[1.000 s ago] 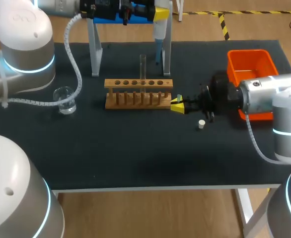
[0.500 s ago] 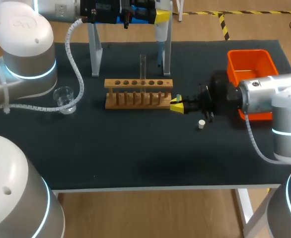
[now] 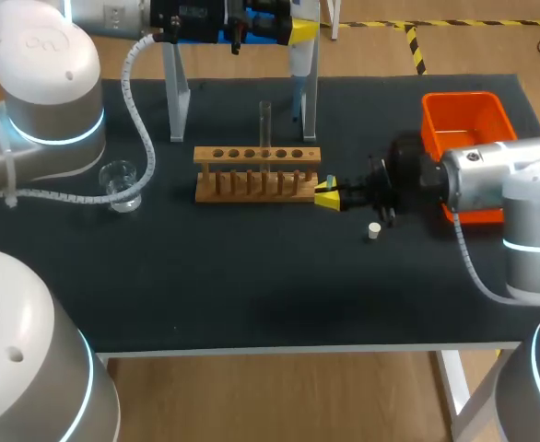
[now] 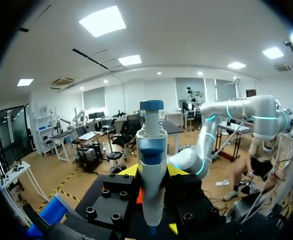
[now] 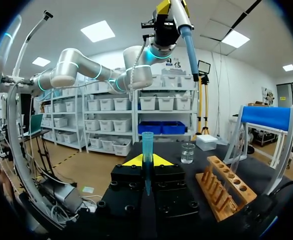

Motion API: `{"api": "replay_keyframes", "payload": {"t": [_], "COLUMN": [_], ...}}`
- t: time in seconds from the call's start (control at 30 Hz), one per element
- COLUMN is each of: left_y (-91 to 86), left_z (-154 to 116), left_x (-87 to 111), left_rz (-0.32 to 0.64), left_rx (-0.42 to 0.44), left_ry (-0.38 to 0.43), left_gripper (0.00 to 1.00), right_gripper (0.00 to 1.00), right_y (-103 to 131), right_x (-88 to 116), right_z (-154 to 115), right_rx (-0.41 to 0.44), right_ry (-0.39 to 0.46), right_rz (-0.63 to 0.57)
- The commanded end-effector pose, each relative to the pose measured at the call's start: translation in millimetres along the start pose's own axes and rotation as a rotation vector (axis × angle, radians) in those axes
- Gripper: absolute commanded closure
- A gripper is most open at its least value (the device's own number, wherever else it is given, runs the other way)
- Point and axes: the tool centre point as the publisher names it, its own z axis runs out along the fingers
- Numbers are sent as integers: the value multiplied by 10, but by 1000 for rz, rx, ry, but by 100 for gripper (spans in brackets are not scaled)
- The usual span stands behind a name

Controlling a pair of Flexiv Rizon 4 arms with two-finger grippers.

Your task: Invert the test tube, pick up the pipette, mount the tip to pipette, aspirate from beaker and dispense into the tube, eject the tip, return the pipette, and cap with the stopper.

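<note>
Moved: left arm (image 3: 44, 83) has barely moved over the last second; right arm (image 3: 500, 180) and the things on the table (image 3: 252, 285) have kept their places.
Left claw (image 3: 288, 28): closed on the pipette's body, one yellow tip on each side, held high at the far edge of the table.
Pipette: hangs with its blue end pointing down, just beside the right leg of the stand (image 3: 176, 101).
Right claw (image 5: 146, 161): low over the table, just beside the right end of the rack (image 3: 256, 173), closed on the tip (image 5: 147, 147).
Tip: upright between the yellow fingers, wide end up.
Tube (image 3: 264, 129): stands upright in a hole of the rack.
Beaker (image 3: 120, 184): on the table, well to the left of the rack.
Stopper (image 3: 374, 230): lies on the table near the right claw, apart from it.
Bin (image 3: 463, 120): orange, at the table's right side, behind the right arm.
</note>
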Motion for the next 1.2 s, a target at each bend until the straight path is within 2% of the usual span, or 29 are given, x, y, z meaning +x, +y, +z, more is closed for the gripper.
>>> {"api": "replay_keyframes", "payload": {"t": [0.03,0.47,0.77,1.2], "left_y": [0,-2,-2,-2], "left_z": [8,11,11,11], "left_x": [0,2,2,2], "left_rz": [5,11,11,11], "left_rx": [-9,-13,-13,-13], "left_ry": [9,7,7,7], "left_gripper": [100,100,100,100], "right_gripper": [100,100,100,100], "right_y": [-9,92,121,176], "right_x": [-7,-26,21,-200], "right_z": [-1,-112,-163,9], "right_rx": [-2,-14,28,42], "right_ry": [-1,-12,-9,-31], "right_rz": [-1,-11,-11,-37]}}
